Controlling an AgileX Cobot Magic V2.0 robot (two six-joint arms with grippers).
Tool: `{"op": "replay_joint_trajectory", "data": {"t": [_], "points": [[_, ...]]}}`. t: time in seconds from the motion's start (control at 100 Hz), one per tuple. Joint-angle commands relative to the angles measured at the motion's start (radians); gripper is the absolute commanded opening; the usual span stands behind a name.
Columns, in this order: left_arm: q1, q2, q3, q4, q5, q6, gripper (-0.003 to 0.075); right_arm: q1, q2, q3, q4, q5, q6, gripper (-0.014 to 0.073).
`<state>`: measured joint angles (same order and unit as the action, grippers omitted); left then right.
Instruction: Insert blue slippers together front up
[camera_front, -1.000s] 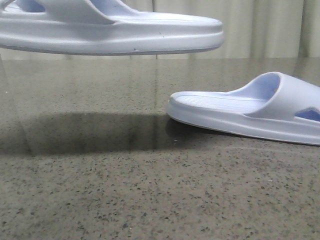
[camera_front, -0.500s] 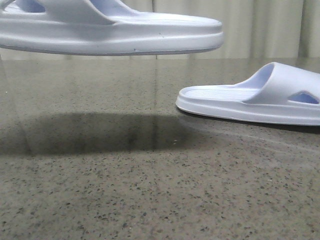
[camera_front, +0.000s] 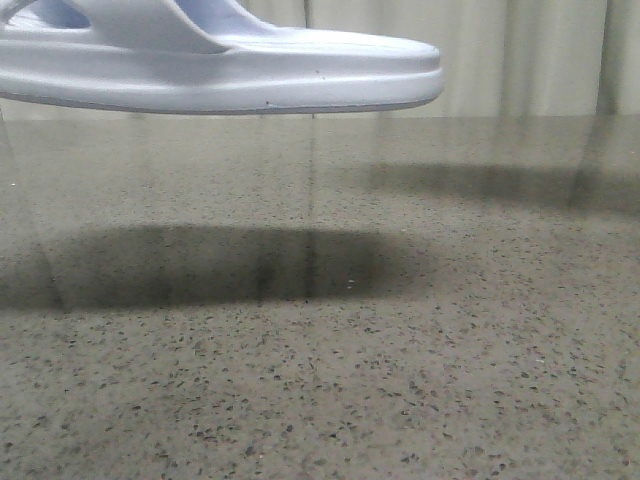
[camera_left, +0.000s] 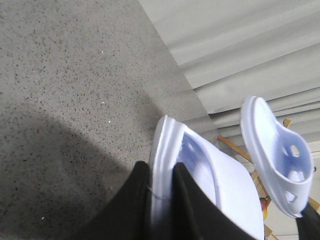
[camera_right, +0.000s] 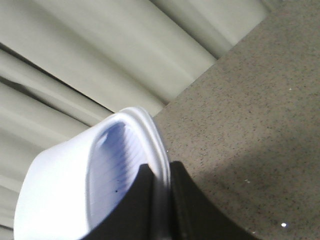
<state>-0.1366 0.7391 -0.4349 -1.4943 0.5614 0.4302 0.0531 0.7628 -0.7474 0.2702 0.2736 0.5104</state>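
One pale blue slipper (camera_front: 220, 75) hangs level above the table at the upper left of the front view, its end pointing right. In the left wrist view my left gripper (camera_left: 161, 167) is shut on this slipper's (camera_left: 230, 185) sole rim. The second slipper (camera_left: 272, 145) hangs in the air beyond it, turned on edge, with its strap cutouts showing. It is out of the front view. In the right wrist view my right gripper (camera_right: 160, 167) is shut on the second slipper's (camera_right: 65, 185) rim, well above the table.
The speckled grey stone table (camera_front: 320, 350) carries two shadows, a large one under the left slipper and a faint one at the far right. Pale curtains (camera_front: 520, 55) hang behind the table's far edge. A wooden frame (camera_left: 235, 147) shows beyond that edge.
The right slipper, which lay on the table at the right, has been lifted up and out of the front view. The left slipper has stayed almost still in the air.
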Motion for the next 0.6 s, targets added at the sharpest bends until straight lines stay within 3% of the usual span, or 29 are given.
{"op": "replay_joint_trajectory", "data": {"t": [0.0, 0.1, 0.26, 0.59], "points": [[-0.001, -0.003, -0.036, -0.045, 0.005, 0.0, 0.0016, -0.005, -0.019, -0.125, -0.013, 0.081, -0.011, -0.0107], [-0.001, -0.003, -0.036, -0.042, 0.007, 0.0, 0.0016, -0.005, -0.026, -0.208, 0.024, 0.223, -0.091, -0.0107], [-0.001, -0.003, -0.036, -0.043, 0.015, 0.0, 0.0016, -0.005, -0.03, -0.252, 0.22, 0.366, -0.316, -0.0107], [-0.001, -0.003, -0.036, -0.097, 0.076, 0.0, 0.0016, -0.005, -0.03, -0.252, 0.271, 0.453, -0.357, -0.0107]]}}
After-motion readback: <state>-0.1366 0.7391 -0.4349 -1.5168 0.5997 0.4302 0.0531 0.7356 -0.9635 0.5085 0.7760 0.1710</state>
